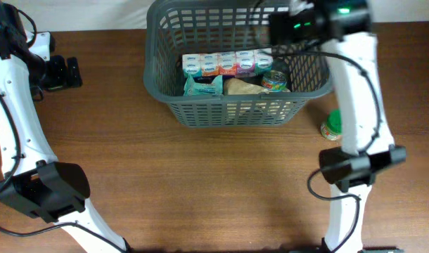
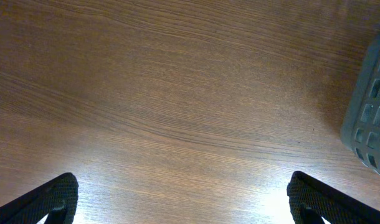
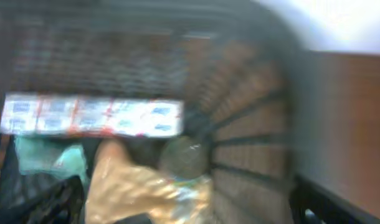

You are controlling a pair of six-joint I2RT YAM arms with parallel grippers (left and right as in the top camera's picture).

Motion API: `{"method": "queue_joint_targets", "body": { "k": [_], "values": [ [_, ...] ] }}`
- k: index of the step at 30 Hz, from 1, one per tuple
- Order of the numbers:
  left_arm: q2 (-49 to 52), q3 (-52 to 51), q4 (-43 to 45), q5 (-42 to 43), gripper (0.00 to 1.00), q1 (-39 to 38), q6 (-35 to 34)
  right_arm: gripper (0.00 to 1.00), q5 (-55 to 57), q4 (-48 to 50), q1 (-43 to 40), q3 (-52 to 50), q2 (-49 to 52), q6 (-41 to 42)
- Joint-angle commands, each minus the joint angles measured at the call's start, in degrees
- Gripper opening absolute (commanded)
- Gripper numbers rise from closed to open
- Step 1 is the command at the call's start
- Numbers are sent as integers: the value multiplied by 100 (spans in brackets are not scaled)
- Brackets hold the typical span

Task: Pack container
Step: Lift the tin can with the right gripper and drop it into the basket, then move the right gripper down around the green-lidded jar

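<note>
The dark grey basket (image 1: pixel 228 112) stands at the back middle of the table. It holds a row of small white, blue and red cartons (image 1: pixel 225 65), a teal packet (image 1: pixel 200 86), a tan bag (image 1: pixel 244 87) and a can (image 1: pixel 274 81). My right gripper (image 1: pixel 288 27) hovers over the basket's far right corner. In the blurred right wrist view it (image 3: pixel 187 205) is open and empty above the tan bag (image 3: pixel 128 186), the can (image 3: pixel 184 158) and the cartons (image 3: pixel 93 117). My left gripper (image 1: pixel 63 72) is open and empty over bare table (image 2: pixel 184 199), left of the basket (image 2: pixel 370 112).
A small green-topped can or jar (image 1: pixel 332 125) stands on the table just right of the basket, beside my right arm. The wooden table's back edge runs close behind the basket. Both arm bases sit at the front edge.
</note>
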Motion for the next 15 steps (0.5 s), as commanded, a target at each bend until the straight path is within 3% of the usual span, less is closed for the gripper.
{"method": "queue_joint_targets", "body": {
  "k": [1, 9, 15],
  "values": [
    [-17, -48, -2, 39, 99, 33, -70, 97, 680, -391, -658, 824, -330, 730],
    [-17, -48, -2, 42, 99, 33, -70, 96, 372, -1233, -2463, 693, -225, 1572],
    [-17, -48, -2, 42, 99, 33, -70, 99, 280, -881, -2518, -1169, -175, 1602]
  ]
}}
